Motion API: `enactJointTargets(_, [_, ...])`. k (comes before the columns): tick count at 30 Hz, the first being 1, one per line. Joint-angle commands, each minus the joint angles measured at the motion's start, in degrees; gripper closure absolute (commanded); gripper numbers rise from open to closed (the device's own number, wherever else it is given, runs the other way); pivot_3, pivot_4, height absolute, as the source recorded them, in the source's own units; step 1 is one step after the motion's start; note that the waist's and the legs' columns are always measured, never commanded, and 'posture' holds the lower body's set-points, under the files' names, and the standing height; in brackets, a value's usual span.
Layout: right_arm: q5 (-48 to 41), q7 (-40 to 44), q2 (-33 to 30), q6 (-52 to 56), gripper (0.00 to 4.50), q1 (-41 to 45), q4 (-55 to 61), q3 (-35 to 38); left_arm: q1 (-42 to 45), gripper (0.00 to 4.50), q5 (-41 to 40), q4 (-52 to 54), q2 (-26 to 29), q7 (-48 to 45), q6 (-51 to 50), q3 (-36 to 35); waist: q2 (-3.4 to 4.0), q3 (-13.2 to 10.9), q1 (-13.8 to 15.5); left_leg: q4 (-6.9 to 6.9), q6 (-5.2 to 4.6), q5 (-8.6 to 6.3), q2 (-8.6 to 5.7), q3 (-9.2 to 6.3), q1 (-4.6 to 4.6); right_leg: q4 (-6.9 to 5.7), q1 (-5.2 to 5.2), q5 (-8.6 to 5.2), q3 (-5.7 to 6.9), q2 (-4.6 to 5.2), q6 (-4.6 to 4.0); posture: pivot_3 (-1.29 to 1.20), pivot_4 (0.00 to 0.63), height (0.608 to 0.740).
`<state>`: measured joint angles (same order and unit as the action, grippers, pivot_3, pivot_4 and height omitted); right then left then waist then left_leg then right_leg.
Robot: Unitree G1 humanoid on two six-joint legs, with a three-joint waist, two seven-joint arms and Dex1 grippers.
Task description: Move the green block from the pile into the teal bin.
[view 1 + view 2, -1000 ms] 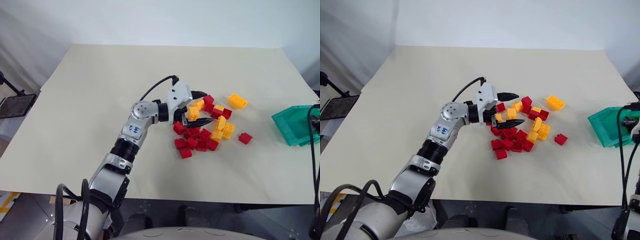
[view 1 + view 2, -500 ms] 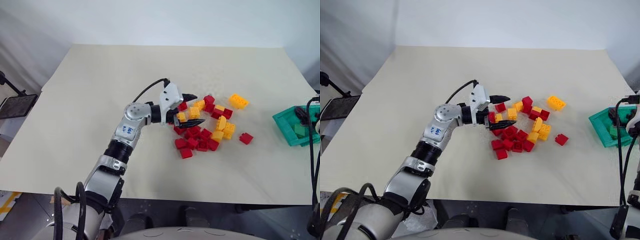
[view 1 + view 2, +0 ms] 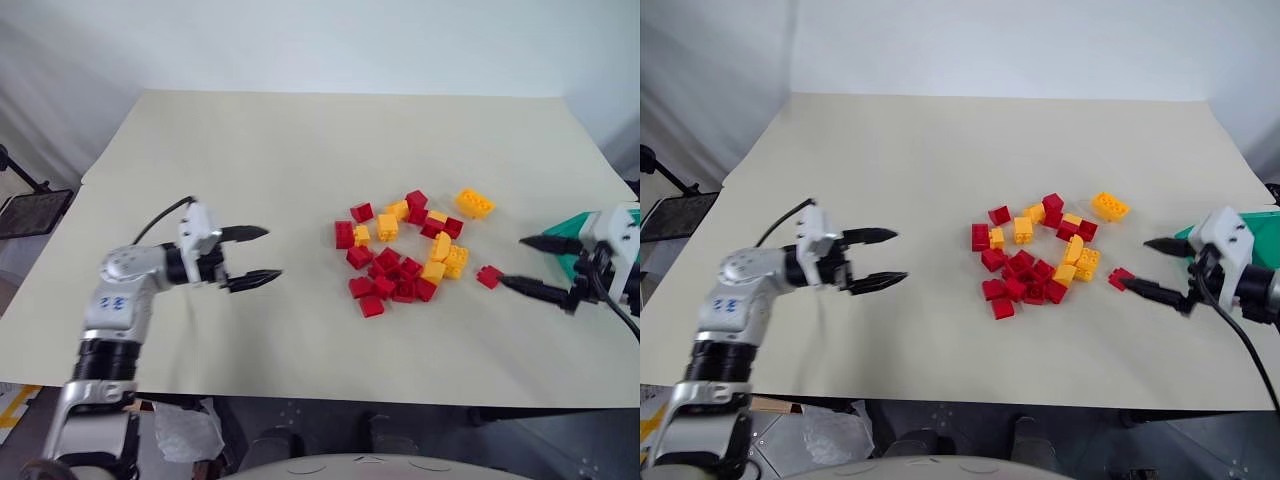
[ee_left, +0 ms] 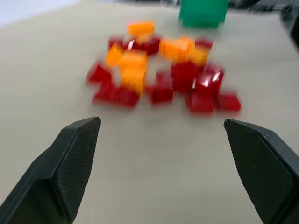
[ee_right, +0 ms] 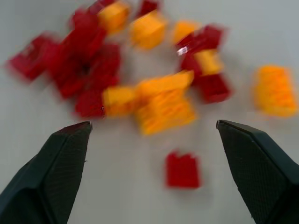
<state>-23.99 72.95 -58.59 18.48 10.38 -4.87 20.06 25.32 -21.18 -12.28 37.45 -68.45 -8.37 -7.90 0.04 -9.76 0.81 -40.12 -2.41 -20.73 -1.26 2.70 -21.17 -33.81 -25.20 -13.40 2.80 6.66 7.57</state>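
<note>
1. The pile (image 3: pixel 405 255) of red and yellow-orange bricks lies scattered at the middle of the beige table (image 3: pixel 300 160); the green block cannot be made out among the bricks or in either gripper.
2. A single red brick (image 3: pixel 489 276) sits apart on the pile's right, and a larger yellow-orange brick (image 3: pixel 475 202) lies off on its far right.
3. The teal bin (image 4: pixel 203 13) stands at the table's right edge, well apart from the pile; its contents cannot be seen.
4. The right gripper (image 3: pixel 530 263) hovers just right of the lone red brick, jaws spread wide and empty, pointing toward the pile.
5. The left gripper (image 3: pixel 255 253) hangs over bare table well left of the pile, jaws likewise spread and holding nothing.
</note>
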Motion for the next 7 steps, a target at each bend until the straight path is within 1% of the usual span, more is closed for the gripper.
enactJointTargets(1, [0.9, 5.1, -2.2, -7.6, 0.04, 1.0, -5.1, 0.3, -1.6, 0.00, -2.2, 0.2, 1.8, -0.1, 3.4, -4.4, 0.00, 0.0, 0.2, 0.00, 0.00, 0.00, -0.01, -0.01, 0.00, 0.00, 0.00, 0.00, 0.01, 0.02, 0.00, 0.00, 0.150, 0.740])
enactJointTargets(4, [1.9, 6.7, -2.3, -11.2, 0.04, 1.3, -8.6, -0.2, -2.7, 0.00, -2.5, -0.2, 2.6, 1.2, 3.2, -6.2, 0.00, 0.0, 0.5, -0.01, 0.02, 0.00, -0.01, -0.06, 0.01, -0.02, 0.00, 0.00, 0.05, 0.09, 0.00, 0.00, 0.150, 0.740])
enactJointTargets(7, [2.3, 4.9, -1.3, -12.3, 0.04, 2.1, -10.3, -0.4, -3.9, 0.00, -2.5, 0.0, 3.3, 1.2, 2.6, -6.7, 0.00, 0.0, 0.3, 0.00, 0.07, -0.03, 0.01, -0.06, 0.02, -0.02, -0.01, 0.00, 0.04, 0.09, -0.01, 0.00, 0.150, 0.740])
